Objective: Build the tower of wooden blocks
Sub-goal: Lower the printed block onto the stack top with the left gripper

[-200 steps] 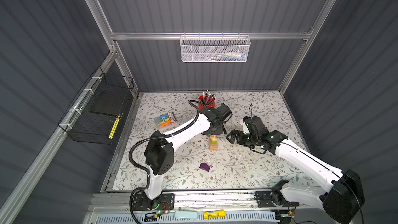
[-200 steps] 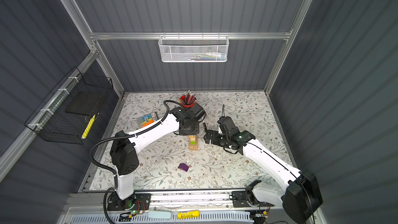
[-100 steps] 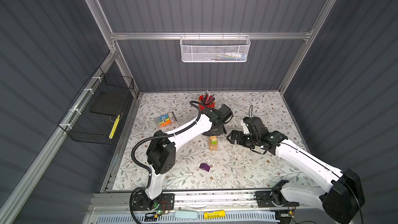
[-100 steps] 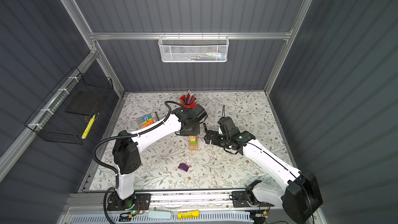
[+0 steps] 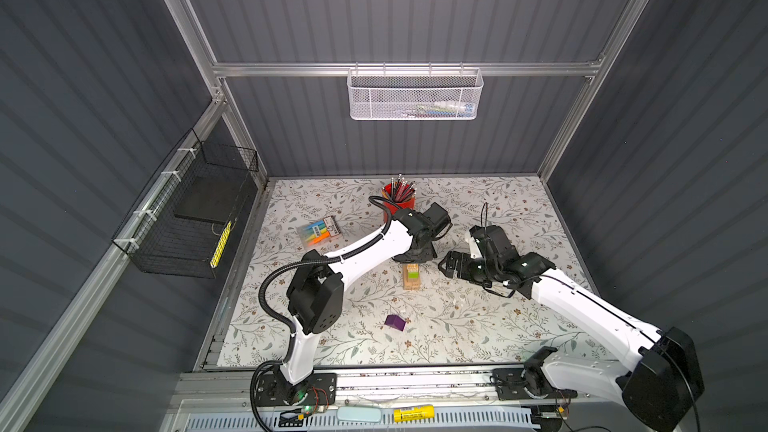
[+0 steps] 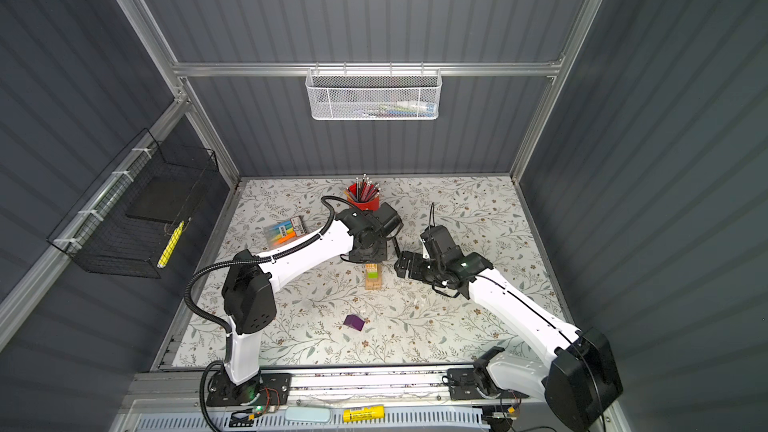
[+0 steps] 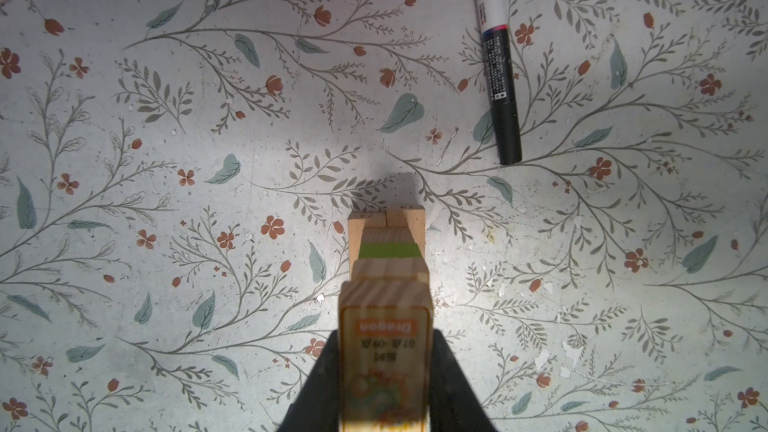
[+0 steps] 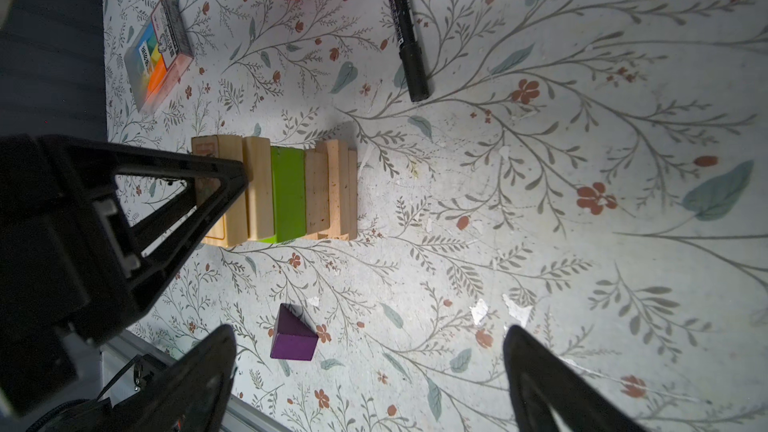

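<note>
Okay, quick rundown. Floral-print worktop [image 5: 478, 326], pale with leafy sprigs and little red flowers, plus a few scuffed white patches in the covering. Boxed in by dark grey ribbed walls [image 5: 395, 14] and an aluminium frame [image 5: 291, 69]. Up on the back rail, white mesh basket [image 5: 415, 97]; on the left wall, black wire basket [image 5: 183, 234]. At the back middle, red pencil cup [image 5: 406, 204], with a highlighter pack [image 5: 320, 231] off to its left and a black marker pen [image 7: 496, 76] lying flat near the cup. Dead centre of the worktop, the wood block tower [image 5: 411, 280], standing upright between the two arms in both top views. Counting down from the top in the right wrist view: printed tan block [image 8: 235, 222], plain tan, lime-green block [image 8: 287, 193], then more tan, two side by side at the base going by the left wrist view. Long axes all level and lined up the same way, roughly front to back, long sides facing the right arm [image 5: 582, 309], short ends facing the left wrist camera. As for the left arm [image 5: 365, 249]: reaching over the stack, left jaws clamped on the printed tan block across its narrow width. Over on the other side, right jaws spread wide and empty, just right of the tower, not touching. Lastly, purple block [image 5: 395, 322] lying alone nearer the front edge, well apart from the stack.
</note>
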Robot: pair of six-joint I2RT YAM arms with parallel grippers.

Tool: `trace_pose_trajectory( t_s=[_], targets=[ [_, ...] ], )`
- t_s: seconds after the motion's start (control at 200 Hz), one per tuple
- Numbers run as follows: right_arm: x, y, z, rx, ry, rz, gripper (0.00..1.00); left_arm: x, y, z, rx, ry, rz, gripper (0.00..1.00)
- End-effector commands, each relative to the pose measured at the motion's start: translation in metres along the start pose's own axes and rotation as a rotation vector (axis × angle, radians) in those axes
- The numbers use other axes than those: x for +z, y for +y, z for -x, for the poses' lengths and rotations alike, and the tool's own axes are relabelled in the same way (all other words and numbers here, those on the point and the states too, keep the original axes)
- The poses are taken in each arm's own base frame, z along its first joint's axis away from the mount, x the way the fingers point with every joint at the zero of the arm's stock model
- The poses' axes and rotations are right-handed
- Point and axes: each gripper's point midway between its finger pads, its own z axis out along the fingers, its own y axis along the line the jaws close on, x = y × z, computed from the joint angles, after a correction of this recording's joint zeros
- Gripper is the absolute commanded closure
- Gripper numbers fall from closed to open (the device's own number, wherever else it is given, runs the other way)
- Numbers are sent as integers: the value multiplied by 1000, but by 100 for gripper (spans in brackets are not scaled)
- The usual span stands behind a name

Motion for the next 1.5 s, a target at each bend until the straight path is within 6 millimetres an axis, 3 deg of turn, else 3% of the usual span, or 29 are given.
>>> trace_pose_trajectory(
  t_s=[0.0,0.41,1.181,1.496],
  targets=[
    [-2,-2,-1,8,-3,6,1,-1,-3,-2,-4,12,6,77],
    [-2,-3,-2,11,-4,6,1,1,-5,-6,10,26,7,57],
    [0,-6,-3,22,1,6,1,11,-8,-12,17,44,16,61],
    [0,-6,-2,23,-1,9,1,14,-6,-10,6,39,34,58]
  ],
)
